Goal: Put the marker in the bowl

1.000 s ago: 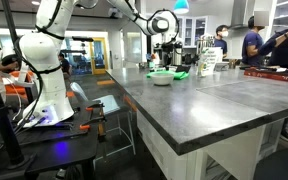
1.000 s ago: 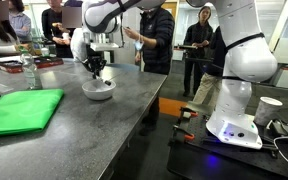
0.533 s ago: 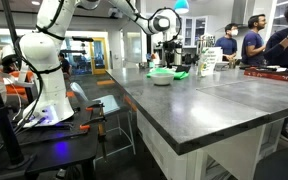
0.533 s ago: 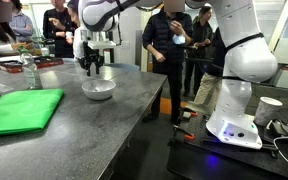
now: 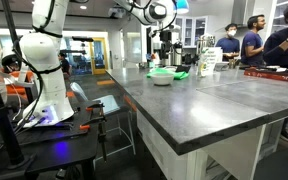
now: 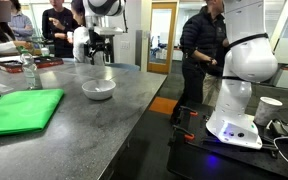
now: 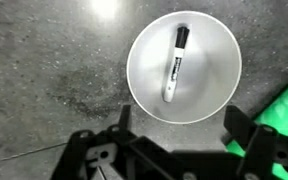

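The marker (image 7: 174,65) lies inside the bowl (image 7: 209,60). It rests on the bowl's pale floor, with its black end uppermost in the wrist view and its lighter barrel below. The bowl stands on the grey stone bench (image 6: 104,130). In an exterior view the tool (image 6: 101,57) hangs above the bowl (image 6: 98,89), apart from it and touching nothing. From the wrist, its two dark fingers (image 7: 246,128) are spread wide with nothing between them, so the tool is released and empty. A bright green cloth (image 6: 22,108) lies flat on the bench near the bowl, not touching it.
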Controlling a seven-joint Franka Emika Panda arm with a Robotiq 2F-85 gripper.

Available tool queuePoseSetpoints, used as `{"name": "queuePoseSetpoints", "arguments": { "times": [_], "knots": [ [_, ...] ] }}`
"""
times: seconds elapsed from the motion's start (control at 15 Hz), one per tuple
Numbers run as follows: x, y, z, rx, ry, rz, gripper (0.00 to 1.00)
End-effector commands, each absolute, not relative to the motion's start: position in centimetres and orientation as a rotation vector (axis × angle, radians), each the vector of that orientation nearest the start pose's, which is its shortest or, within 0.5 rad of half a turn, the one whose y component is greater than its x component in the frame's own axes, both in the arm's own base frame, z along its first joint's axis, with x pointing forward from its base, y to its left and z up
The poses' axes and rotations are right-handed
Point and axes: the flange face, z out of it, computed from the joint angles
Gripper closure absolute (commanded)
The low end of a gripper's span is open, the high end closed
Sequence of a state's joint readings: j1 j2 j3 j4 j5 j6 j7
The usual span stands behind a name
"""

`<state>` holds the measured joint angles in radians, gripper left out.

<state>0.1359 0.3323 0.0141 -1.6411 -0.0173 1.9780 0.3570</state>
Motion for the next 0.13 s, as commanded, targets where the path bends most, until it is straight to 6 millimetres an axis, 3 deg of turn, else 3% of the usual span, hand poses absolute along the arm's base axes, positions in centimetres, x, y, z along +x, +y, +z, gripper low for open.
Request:
{"name": "queuePoseSetpoints", "arguments": {
  "times": [0.0,0.07],
  "knots": [
    [61.81,9.05,44.7,-3.152,0.297,-0.003,0.0],
    [61.19,8.9,45.31,-3.154,0.289,-0.007,0.0]
  ]
}}
